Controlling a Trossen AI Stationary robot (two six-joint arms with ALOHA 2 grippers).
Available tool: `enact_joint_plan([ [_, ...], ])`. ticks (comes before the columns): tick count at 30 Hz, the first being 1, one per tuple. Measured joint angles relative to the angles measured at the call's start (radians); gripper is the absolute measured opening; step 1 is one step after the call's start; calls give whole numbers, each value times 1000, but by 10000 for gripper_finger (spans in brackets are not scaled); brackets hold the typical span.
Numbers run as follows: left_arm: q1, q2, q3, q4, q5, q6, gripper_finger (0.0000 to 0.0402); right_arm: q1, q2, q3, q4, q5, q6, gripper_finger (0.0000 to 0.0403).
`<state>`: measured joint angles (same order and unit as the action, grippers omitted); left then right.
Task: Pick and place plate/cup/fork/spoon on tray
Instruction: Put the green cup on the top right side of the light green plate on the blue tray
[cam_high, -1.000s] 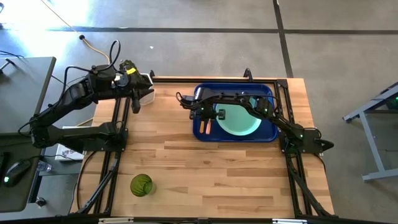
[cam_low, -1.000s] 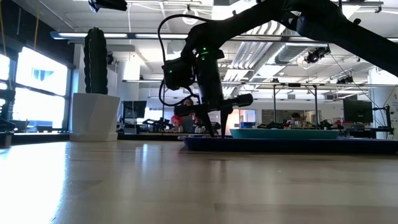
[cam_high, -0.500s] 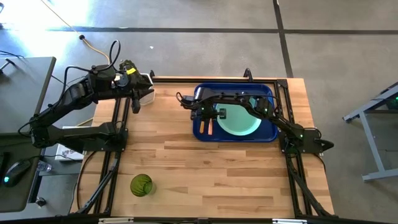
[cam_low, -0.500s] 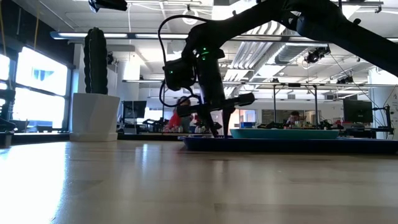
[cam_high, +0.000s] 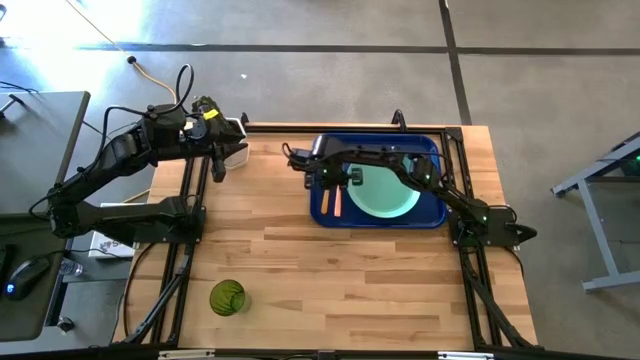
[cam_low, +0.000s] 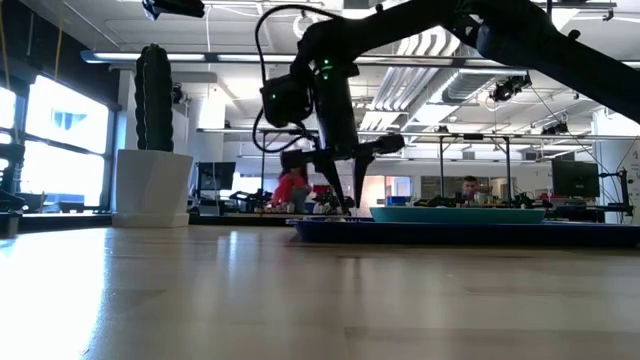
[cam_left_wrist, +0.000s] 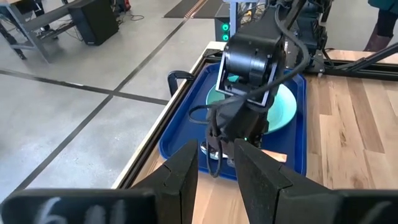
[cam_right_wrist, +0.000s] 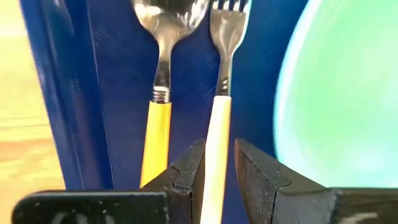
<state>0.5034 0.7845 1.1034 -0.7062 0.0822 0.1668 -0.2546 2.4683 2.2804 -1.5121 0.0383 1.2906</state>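
The dark-blue tray (cam_high: 435, 215) lies at the table's far right with the mint-green plate (cam_high: 385, 192) in it. The spoon (cam_right_wrist: 158, 118) and the fork (cam_right_wrist: 219, 124) lie side by side on the tray floor, left of the plate, their handles toward the near edge. My right gripper (cam_high: 338, 180) hangs just above the fork's handle, open; one finger stands on either side of the handle, above it. The dark-green cup (cam_high: 227, 297) stands on the table near its front left. My left gripper (cam_high: 215, 165) waits open at the far left corner.
A green cactus in a white pot (cam_low: 152, 185) stands at the far left corner beside my left arm. Bare wood lies between the cup and the tray. People move in the room behind the table.
My right gripper has risen from the tray floor and drawn a little toward the far edge. The fork stays lying beside the spoon in the tray.
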Motion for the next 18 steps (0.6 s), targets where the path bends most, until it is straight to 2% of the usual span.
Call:
enact_joint_plan([
  [4,0,0,0,0,0,-9,94,0,0,77,-45,40,-43,79],
  [8,0,0,0,-4,0,-9,94,3,-51,48,8,51,-89,79],
  [13,0,0,0,-44,0,-10,94,22,-66,76,12,83,-150,79],
  [18,-1,0,0,-98,0,-81,94,46,-75,72,38,101,-175,79],
])
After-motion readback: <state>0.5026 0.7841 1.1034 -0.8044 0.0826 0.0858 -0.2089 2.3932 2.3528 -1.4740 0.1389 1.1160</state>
